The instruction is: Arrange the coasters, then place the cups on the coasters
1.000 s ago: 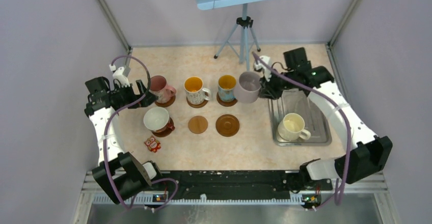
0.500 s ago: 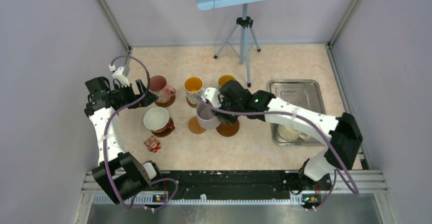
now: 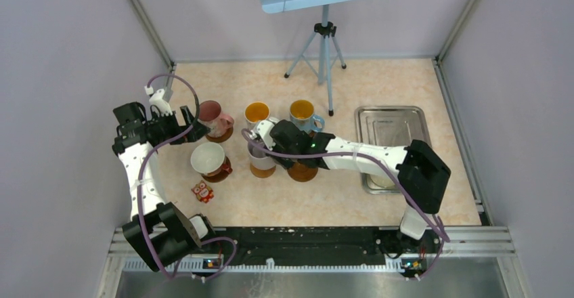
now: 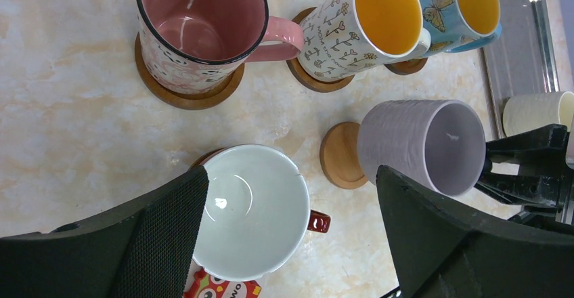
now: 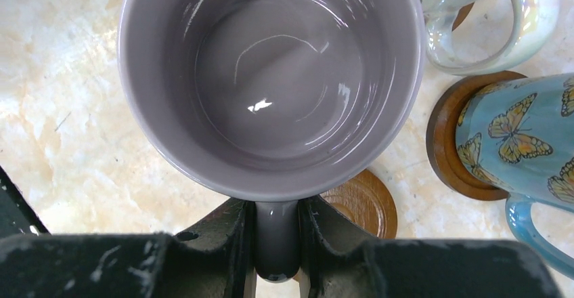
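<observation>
- Lavender-grey ribbed ceramic mug (image 5: pixel 271 81), glossy inside, is over the pale flat wooden coaster (image 5: pixel 362 203).
- Right gripper (image 5: pixel 276 240) pinches its handle between both fingers.
- Left gripper (image 4: pixel 291 227) gapes wide, empty, above the red mug (image 4: pixel 244 203).

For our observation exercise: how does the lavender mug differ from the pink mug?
The lavender mug is gripped by its handle in the right gripper; the pink mug stands free. The pink mug sits on a dark coaster; the lavender mug is over a lighter coaster, and whether it is set down is unclear. The lavender mug is plain; the pink mug has a dark rim and patterned wall. Both are empty and handled.
</observation>
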Robot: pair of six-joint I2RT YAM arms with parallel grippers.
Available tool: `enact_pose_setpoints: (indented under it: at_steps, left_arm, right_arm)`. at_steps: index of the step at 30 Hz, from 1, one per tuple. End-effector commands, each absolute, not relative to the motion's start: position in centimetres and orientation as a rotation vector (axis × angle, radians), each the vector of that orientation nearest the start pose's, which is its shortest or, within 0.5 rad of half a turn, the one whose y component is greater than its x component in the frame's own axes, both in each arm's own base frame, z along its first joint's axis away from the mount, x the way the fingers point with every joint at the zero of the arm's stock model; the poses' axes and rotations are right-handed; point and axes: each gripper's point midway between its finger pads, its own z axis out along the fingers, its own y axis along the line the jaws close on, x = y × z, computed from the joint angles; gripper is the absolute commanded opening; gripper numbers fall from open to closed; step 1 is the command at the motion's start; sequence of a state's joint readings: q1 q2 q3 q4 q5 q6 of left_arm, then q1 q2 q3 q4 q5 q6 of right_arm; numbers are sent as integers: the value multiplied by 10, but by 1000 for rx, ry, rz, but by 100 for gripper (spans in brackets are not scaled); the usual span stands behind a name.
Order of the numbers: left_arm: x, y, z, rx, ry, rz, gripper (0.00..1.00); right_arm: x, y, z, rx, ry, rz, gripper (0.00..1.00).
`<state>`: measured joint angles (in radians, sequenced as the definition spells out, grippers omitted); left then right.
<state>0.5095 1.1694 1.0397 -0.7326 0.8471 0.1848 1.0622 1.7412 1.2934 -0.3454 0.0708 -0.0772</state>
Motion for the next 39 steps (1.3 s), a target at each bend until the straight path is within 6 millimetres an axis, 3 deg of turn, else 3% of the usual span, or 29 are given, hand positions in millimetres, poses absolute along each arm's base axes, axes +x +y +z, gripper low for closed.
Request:
enact_pose_setpoints:
  at_steps: [1, 20, 30, 39]
  left_arm:
    - [296, 19, 222, 46, 2115, -603, 99]
    - [294, 19, 221, 56, 2113, -593, 99]
    - [293, 18, 219, 63, 2115, -593, 99]
    - [293, 19, 218, 62, 2117, -590, 99]
  right_arm:
    - [252, 428, 157, -1110, 1882, 513, 0]
    - [243, 432, 108, -1156, 1968, 537, 0]
    - [241, 437, 105, -1119, 1991, 574, 0]
    - [239, 434, 89, -1138, 2028, 560, 0]
